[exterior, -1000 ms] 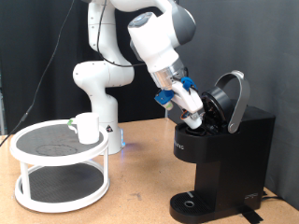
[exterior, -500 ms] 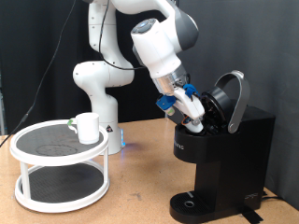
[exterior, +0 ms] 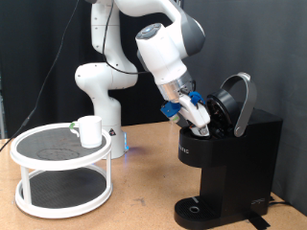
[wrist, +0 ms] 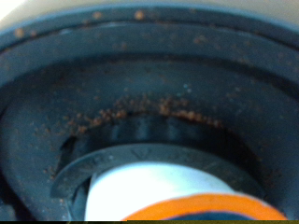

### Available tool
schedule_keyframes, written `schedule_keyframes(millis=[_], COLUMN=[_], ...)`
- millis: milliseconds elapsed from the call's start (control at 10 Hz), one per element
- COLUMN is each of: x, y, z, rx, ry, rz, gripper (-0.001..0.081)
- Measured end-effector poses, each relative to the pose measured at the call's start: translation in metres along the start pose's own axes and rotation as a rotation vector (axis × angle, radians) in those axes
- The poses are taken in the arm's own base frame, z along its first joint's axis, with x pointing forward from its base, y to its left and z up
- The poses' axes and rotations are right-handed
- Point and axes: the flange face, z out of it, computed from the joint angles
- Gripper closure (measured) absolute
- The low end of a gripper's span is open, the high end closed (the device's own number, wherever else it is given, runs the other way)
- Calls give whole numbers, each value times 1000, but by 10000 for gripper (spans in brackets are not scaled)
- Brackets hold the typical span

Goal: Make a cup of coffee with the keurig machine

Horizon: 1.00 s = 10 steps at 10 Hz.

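Gripper [exterior: 203, 117] reaches into the black boxy keurig machine's [exterior: 230, 153] open lid; finger state unclear. Wrist view alone shows its grounds-speckled pod chamber [wrist: 149, 112].

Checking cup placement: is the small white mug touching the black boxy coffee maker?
Apart. The exterior view shows the mug on the white stand, away from the machine.
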Motion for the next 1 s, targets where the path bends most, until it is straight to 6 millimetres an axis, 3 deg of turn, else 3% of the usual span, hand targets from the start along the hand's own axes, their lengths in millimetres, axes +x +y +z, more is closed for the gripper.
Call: schedule_keyframes(millis=[300,700,1000], x=[-1,-1,1], y=[3,14,16], z=[-3,-34,-34], rx=[-39,-105,-90], ry=[-32,-59,-14], rz=[-24,-58,-57], gripper=[78,72,72])
